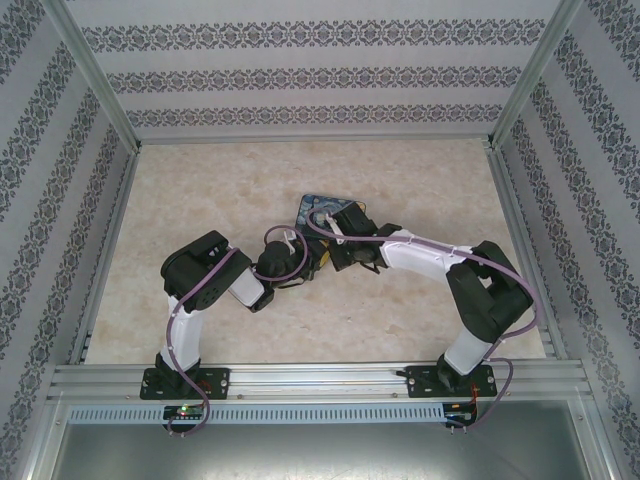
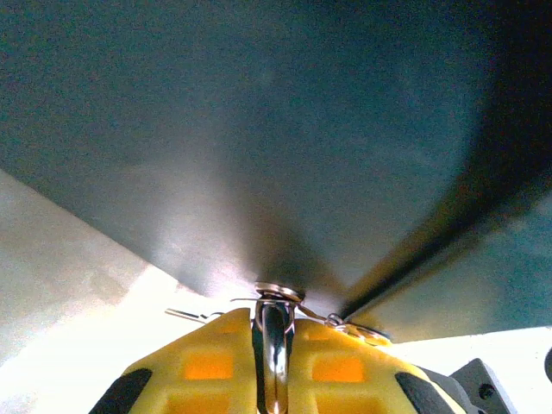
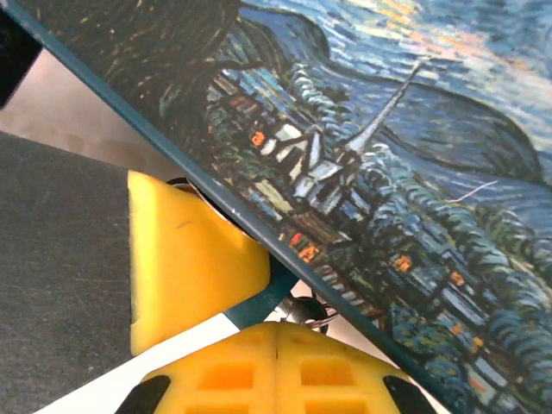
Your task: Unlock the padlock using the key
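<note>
Since every item crowds the painted tin [image 3: 388, 172], places are given from it.

First, the left gripper [image 2: 276, 326]: at the tin's dark side wall, clamped on a silvery rounded bar, judged to be the shackle of the padlock [image 2: 276, 371] and held to steady the lock.

Next, the key [image 3: 308, 310]: probably the small ringed metal bit against the tin's lower edge.

Last, the right gripper [image 3: 276, 332]: fingers pressed together just under that bit; whether it is pinched is unclear.

Tin print: swirled night sky, village, steeple. No legible writing.

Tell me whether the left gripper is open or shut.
Shut. The left gripper has its yellow pads clamped on a silvery metal piece; what piece, cannot tell.
</note>
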You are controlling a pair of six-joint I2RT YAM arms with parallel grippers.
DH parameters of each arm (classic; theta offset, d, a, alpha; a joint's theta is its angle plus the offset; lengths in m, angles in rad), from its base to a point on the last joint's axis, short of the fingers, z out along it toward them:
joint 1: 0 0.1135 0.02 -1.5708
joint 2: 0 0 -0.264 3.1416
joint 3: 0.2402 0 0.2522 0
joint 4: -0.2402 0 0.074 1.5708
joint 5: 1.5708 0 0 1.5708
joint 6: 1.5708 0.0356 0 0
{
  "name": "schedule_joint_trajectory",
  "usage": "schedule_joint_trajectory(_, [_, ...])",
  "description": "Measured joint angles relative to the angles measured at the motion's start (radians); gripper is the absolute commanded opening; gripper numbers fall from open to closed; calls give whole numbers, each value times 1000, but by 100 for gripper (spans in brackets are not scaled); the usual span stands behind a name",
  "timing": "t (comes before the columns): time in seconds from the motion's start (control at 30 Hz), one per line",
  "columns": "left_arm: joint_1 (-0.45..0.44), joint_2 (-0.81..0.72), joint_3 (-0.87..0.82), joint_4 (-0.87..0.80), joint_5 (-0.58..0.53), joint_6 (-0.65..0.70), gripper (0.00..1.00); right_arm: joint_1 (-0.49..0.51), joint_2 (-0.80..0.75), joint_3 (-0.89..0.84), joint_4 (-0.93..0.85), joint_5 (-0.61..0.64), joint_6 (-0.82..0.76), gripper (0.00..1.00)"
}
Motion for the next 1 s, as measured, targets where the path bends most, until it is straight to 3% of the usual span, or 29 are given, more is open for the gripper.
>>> schedule_joint_trajectory(0.03, [0,0,0,0,-1,0,0,-3,-8,-7,4,-6,13,36])
schedule_joint_trajectory(0.13, [0,0,0,1,4,-2,0,-6,-58,-55,26,-35,66,48])
schedule_joint_trajectory(0.3, [-1,0,0,1,20,-1,0,-15,-160,-153,93,-74,187,54])
schedule_joint_trajectory(0.87, [0,-23,-1,-42,34,22,1,-84,-171,-249,316,-119,519,56])
schedule_joint_trajectory(1.0, [0,-29,-2,-52,29,30,20,-97,-164,-249,333,-138,555,56])
